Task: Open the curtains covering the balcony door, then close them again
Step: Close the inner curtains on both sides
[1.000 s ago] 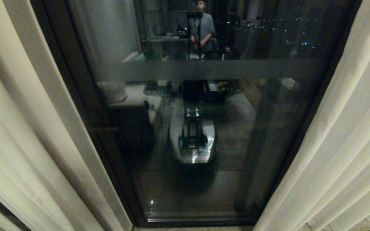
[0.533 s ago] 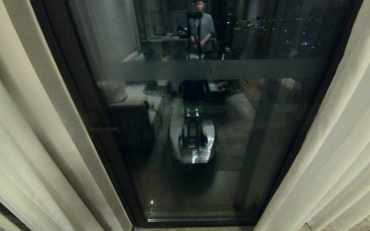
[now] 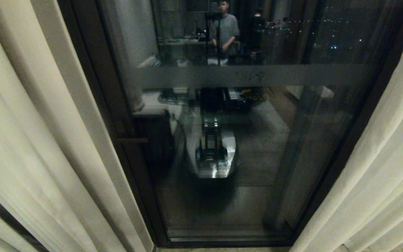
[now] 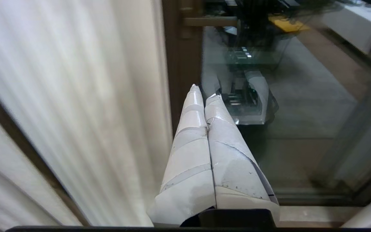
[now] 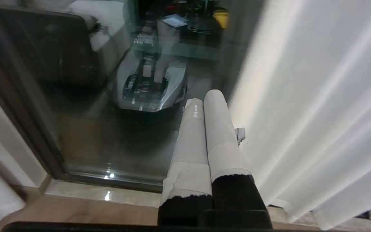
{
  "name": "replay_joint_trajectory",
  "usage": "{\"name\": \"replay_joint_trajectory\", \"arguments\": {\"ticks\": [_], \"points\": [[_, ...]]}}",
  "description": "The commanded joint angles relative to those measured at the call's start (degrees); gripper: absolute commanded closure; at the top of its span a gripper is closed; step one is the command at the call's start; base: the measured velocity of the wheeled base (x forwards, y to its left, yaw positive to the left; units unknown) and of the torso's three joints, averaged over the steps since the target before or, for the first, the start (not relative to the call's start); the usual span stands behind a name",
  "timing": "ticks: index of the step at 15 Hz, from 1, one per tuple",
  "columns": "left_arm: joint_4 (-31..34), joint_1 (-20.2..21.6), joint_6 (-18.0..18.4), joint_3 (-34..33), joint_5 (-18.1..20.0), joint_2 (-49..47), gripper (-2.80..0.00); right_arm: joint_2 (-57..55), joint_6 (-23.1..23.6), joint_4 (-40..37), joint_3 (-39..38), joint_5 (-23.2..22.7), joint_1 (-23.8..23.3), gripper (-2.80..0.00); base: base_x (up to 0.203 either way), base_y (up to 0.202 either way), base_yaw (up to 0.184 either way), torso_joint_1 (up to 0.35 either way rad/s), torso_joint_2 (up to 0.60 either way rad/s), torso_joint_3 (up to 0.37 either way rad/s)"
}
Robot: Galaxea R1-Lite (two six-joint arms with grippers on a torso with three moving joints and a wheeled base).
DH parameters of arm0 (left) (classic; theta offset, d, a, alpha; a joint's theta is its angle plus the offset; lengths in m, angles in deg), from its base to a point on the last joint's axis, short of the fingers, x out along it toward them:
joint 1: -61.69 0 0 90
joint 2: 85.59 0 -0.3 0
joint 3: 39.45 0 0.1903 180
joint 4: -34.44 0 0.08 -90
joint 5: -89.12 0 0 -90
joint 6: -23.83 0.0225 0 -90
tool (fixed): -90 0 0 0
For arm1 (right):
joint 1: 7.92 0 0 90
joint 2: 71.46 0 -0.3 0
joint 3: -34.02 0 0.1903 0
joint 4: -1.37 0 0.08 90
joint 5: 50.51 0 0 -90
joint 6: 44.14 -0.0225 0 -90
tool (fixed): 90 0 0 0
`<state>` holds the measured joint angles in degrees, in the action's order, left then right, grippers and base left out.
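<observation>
Change: whole head view has slid sideways since half a second ago, so the door frame and handle now sit further right in frame; camera motion, the panels themselves look the same.
Curtains: both panels drawn aside. Left curtain panel point(image 3: 30, 140) hangs along the left of the door, right curtain panel point(image 3: 380, 168) along the right, pleats vertical, hems reaching the floor.
Balcony door point(image 3: 250, 147): glass exposed between the panels, dark frame, frosted band point(image 3: 250, 75) running across at upper height, small dark handle point(image 3: 131, 140) on the left frame member.
Left gripper point(image 4: 205, 93): jaws pressed together, holding nothing, pointing at the door's left frame member, just beside the left panel's inner edge; contact with fabric cannot be told.
Right gripper point(image 5: 204, 96): jaws pressed together, nothing held, hanging low before the glass, just beside the right panel's inner edge.
Arms: neither shows in the head view.
Reflections: glass mirrors the robot's base point(image 3: 212, 154) and a person point(image 3: 227, 29) standing behind a tripod further back in the room.
Floor: pale sill strip point(image 5: 108, 193) at the foot of the door.
</observation>
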<state>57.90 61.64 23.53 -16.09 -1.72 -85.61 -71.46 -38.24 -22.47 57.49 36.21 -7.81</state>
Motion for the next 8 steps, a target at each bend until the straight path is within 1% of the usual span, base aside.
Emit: {"name": "replay_joint_trajectory", "arguments": {"ticks": [1, 3, 8], "points": [[0.00, -0.04, -0.05, 0.00, -0.04, 0.02, 0.00, -0.09, 0.08, 0.02, -0.01, -0.06, 0.07, 0.00, 0.000, 0.185, 0.001, 0.003, 0.00, 0.002], [0.00, -0.04, -0.05, 0.00, 0.00, 0.02, 0.00, -0.09, 0.08, 0.02, -0.01, -0.06, 0.07, 0.00, 0.000, 0.136, 0.002, 0.003, 0.00, 0.003], [0.00, -0.04, -0.30, 0.00, 0.04, 0.02, 0.00, -0.09, 0.08, 0.02, -0.01, 0.02, -0.02, 0.00, 0.000, 0.000, 0.000, 0.000, 0.00, 0.000]]}}
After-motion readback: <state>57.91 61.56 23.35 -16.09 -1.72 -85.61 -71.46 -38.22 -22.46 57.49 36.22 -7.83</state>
